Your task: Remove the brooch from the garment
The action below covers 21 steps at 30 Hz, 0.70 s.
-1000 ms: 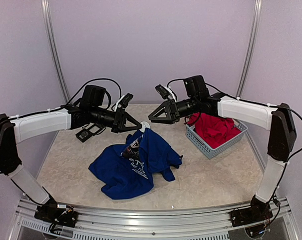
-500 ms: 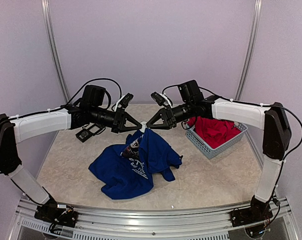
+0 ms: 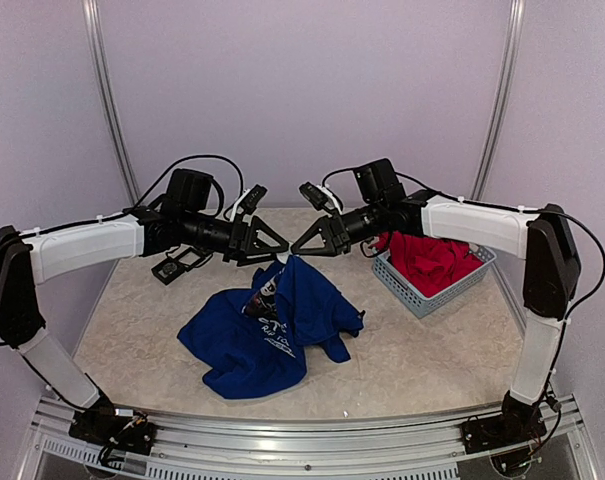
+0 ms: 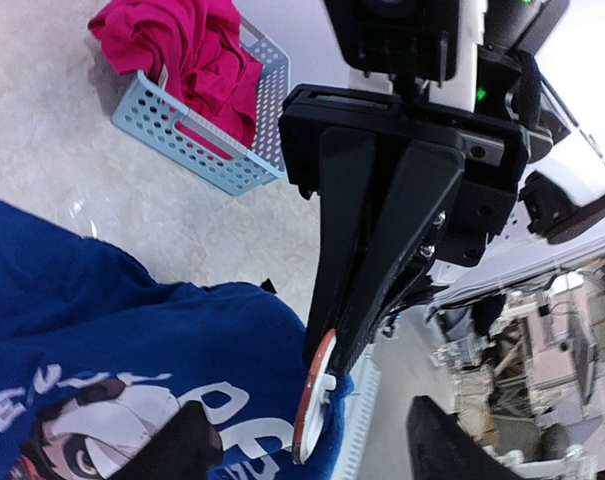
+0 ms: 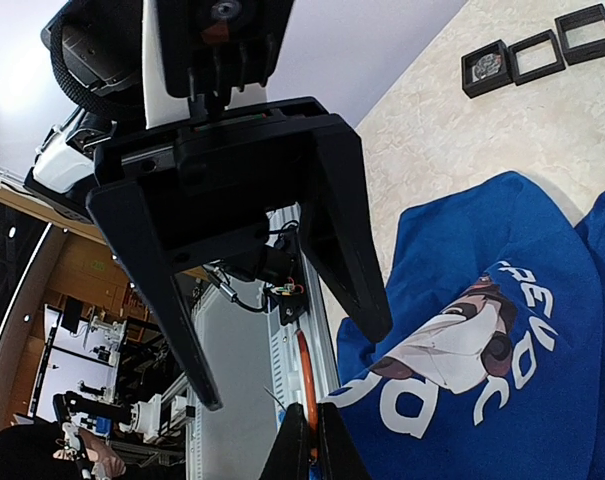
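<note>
Top external view has the garment (image 3: 267,335) heaped on the near middle of the desk (image 3: 432,340), with one peak of blue cloth drawn up to where the two arms meet. At that peak sits the brooch (image 4: 312,400), a thin disc seen edge-on against the printed chest.

A second ago the left tool (image 3: 278,252) was pinched shut on that spot, and the right tool (image 3: 296,250) hung wide open, a little to the right. Now the roles are swapped. The right tool has moved in and clamped narrow on the brooch's rim, while the left tool's fingers (image 5: 367,300) have sprung wide and touch nothing.

This looks like a handover. The right side keeps the brooch, and the left is free to take the cloth and pull it away. The fabric still hangs from the disc, so the brooch is probably not yet off.

Farther right, the basket (image 3: 422,297) holds a red garment (image 3: 432,255). Black boxes (image 3: 172,268) lie at the far left.
</note>
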Tool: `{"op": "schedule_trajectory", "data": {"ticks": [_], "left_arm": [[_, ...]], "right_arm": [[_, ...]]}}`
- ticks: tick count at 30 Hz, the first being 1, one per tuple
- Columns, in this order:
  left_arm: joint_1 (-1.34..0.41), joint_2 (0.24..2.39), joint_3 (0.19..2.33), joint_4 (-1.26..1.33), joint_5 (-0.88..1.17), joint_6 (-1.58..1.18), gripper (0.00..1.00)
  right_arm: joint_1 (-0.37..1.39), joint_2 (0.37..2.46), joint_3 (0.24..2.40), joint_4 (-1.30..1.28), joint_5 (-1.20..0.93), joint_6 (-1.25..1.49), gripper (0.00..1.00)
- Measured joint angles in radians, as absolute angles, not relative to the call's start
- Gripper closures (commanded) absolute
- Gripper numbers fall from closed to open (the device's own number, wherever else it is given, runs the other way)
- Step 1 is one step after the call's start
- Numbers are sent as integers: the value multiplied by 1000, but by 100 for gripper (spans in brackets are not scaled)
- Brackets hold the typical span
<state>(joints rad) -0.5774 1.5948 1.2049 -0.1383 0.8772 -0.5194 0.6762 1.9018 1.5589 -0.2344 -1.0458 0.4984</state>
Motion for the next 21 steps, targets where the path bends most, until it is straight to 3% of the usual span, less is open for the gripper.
{"op": "schedule_trajectory", "data": {"ticks": [3,11,13,16,21], "left_arm": [[-580,1594,1202,-144,839,-496,7],[-662,1577,1197,-230,644,-400,2],[-689,1577,1197,-249,609,-387,9],[-716,1577,1198,-274,572,-376,36],[-731,1578,1205,-293,530,-364,72]], "right_arm": [[678,1902,1559,-234,-1014,498,100],[679,1902,1560,-235,-934,498,100],[679,1902,1561,-237,-920,498,100],[679,1902,1566,-245,-899,494,100],[679,1902,1574,-258,-875,487,100]]}}
